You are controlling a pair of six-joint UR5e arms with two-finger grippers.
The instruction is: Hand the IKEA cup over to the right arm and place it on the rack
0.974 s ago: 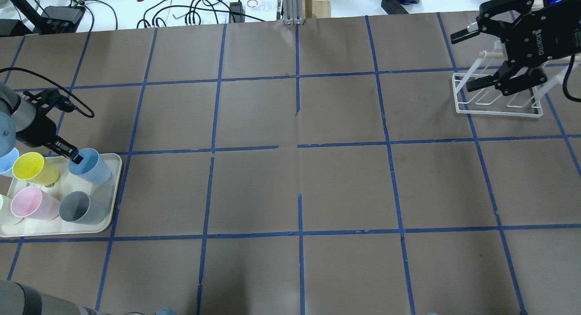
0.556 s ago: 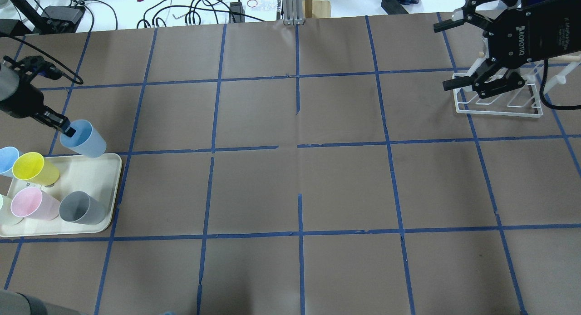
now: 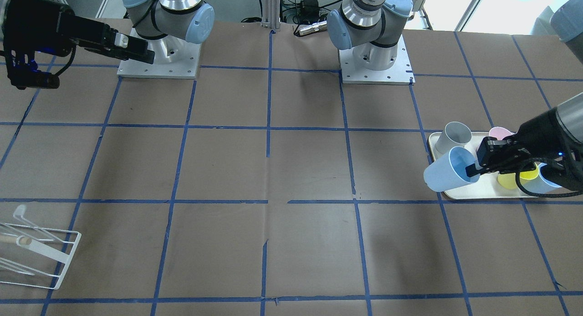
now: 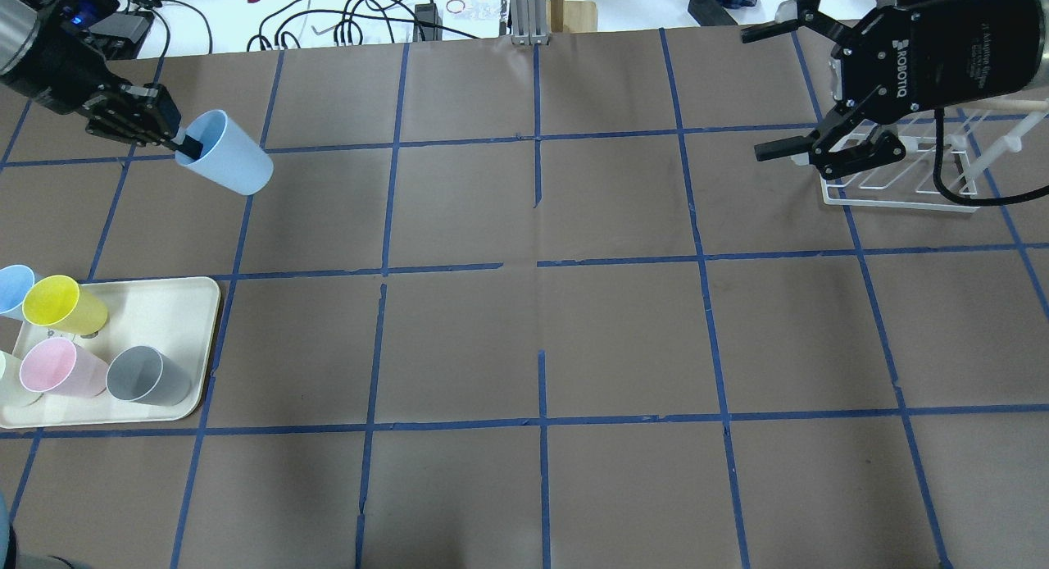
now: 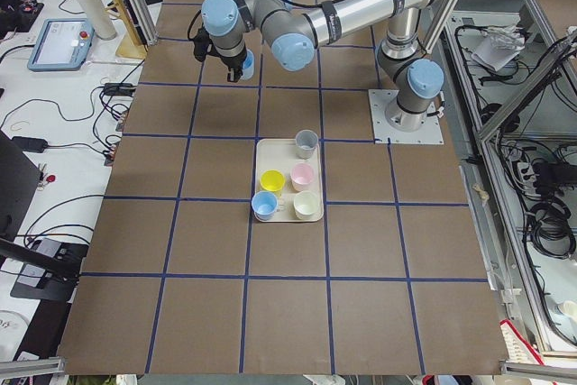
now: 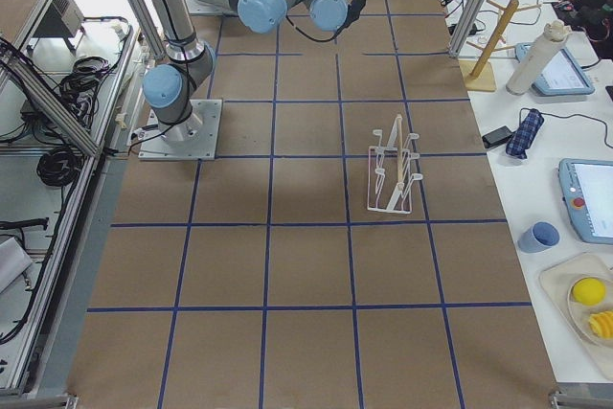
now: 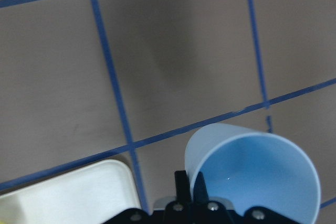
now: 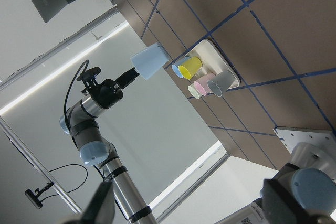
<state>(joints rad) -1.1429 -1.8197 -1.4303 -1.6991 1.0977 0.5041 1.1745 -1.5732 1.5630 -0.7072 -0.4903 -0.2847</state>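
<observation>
My left gripper [image 4: 185, 146] is shut on the rim of the pale blue IKEA cup [image 4: 227, 164], one finger inside and one outside. It holds the cup tilted in the air over the far left of the table, away from the tray. The left wrist view shows the cup [image 7: 256, 170] pinched at its rim, and it also shows in the front-facing view [image 3: 448, 171]. My right gripper [image 4: 758, 93] is open and empty, raised at the far right just left of the white wire rack [image 4: 901, 184]. The rack also shows in the front-facing view [image 3: 38, 257].
A cream tray [image 4: 168, 311] at the left front holds the second pale blue cup [image 4: 11, 290], a yellow cup [image 4: 62, 303], a pink cup [image 4: 52, 366] and a grey cup [image 4: 147, 376]. Blue tape lines grid the brown table. Cables lie beyond the far edge.
My left gripper has lifted the blue cup off the tray and carried it toward the far side and a little right. My right gripper has moved left, away from over the rack, still open.
</observation>
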